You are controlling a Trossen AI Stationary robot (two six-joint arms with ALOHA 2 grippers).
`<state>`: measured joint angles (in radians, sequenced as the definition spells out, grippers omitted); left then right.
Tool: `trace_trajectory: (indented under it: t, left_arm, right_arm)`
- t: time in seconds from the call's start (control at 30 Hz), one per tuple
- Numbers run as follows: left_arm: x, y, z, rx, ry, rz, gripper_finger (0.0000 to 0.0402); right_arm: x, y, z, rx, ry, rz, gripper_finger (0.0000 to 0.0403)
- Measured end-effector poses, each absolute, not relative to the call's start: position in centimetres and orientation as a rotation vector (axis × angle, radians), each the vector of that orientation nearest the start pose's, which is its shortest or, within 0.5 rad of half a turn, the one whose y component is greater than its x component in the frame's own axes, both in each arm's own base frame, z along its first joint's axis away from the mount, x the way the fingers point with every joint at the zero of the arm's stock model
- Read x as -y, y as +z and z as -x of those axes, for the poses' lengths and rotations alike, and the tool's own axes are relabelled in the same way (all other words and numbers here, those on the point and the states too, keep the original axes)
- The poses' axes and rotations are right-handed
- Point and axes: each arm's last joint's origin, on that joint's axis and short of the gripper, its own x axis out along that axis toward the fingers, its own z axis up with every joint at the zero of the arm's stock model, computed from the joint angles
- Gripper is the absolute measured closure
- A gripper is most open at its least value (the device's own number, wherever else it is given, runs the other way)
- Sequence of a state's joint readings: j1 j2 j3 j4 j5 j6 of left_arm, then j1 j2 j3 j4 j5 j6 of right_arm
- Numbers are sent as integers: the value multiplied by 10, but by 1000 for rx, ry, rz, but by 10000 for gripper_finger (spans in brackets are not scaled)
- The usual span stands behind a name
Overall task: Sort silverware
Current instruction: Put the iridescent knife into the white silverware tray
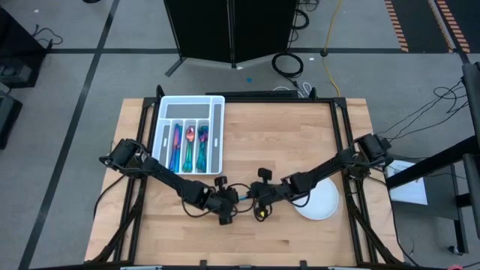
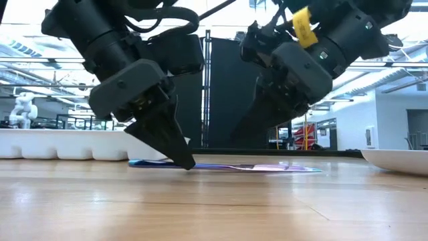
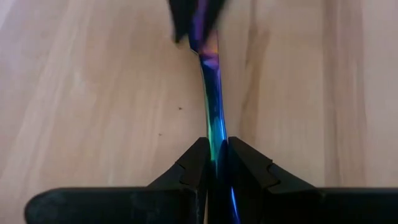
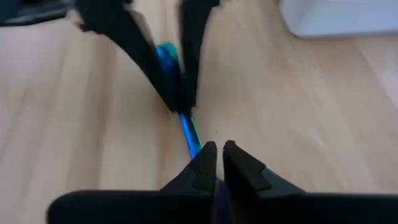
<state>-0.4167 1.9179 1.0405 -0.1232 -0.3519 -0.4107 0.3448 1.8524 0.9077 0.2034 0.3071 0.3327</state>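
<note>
One slim iridescent piece of silverware (image 1: 241, 196) lies low along the wood table between my two grippers. It shows as a blue-purple strip in the low view (image 2: 267, 167). My left gripper (image 3: 215, 144) comes from the table's left and is shut on it. My right gripper (image 4: 219, 148) comes from the right and is just above the piece's middle, its fingers nearly together. Whether the piece is a knife, fork or spoon is not clear. More silverware (image 1: 187, 144) lies in the white divided tray (image 1: 217, 135) at the far left. My left gripper pinches the piece's slim shaft (image 3: 213, 127) between its two fingers, which slant down from the table's left. The piece runs on ahead of the fingers, along them, close over the table (image 2: 221, 166). My right gripper has the piece just below its fingertips, slanting down from the table's right.
A round white plate (image 1: 321, 202) sits on the table just right of my right gripper. The tray stands at the far left. Bare wood (image 1: 285, 135) lies between them and along the near edge.
</note>
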Motion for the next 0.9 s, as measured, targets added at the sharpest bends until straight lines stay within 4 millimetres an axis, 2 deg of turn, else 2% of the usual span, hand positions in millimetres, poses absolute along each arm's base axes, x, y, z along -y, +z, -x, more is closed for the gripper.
trace_trajectory:
  t: [0.27,0.43,0.9]
  left_arm:
    - [137,122,-337,-918,125,11,343]
    - [138,123,-337,-914,122,11,343]
    - [138,123,-337,-913,120,18,343]
  right_arm:
    - [-124,99,-349,-642,40,31,296]
    - [-123,98,-349,-641,37,52,257]
    - [-122,100,-350,-621,7,105,248]
